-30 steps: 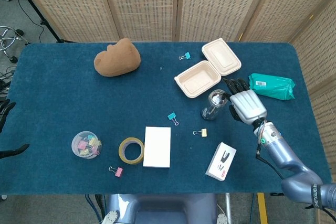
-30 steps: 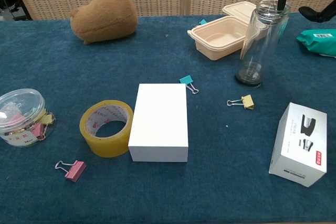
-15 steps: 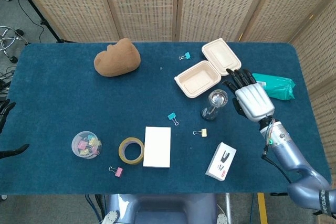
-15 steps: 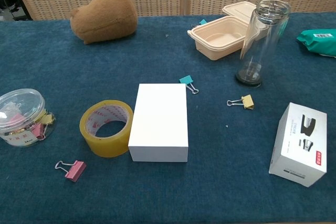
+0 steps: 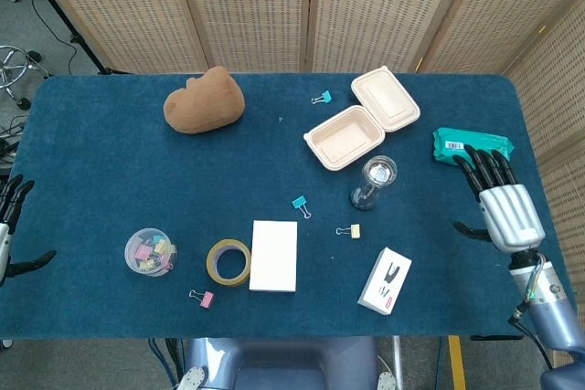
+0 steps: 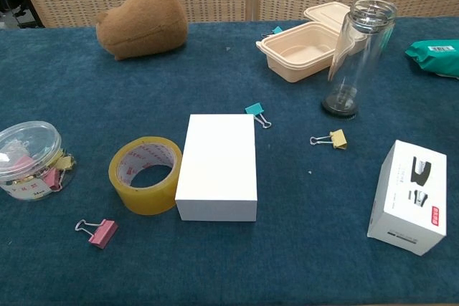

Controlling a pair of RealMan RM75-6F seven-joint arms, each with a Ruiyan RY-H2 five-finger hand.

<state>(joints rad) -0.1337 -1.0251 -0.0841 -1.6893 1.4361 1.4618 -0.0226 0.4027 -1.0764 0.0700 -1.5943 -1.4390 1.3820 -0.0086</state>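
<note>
With fingers spread and nothing held, the right robot hand point(image 5: 505, 210) sits at the table's point(image 5: 110, 162) right edge, fingertips above the green plastic packet point(image 5: 473, 142). The clear upright plastic bottle point(image 5: 373, 182) stands well apart to its left. Left robot hand point(image 5: 9, 226) open too, off the left edge.

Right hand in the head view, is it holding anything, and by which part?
Nothing is held. The right hand is clear of the clear bottle, fingers spread over the green packet.
</note>
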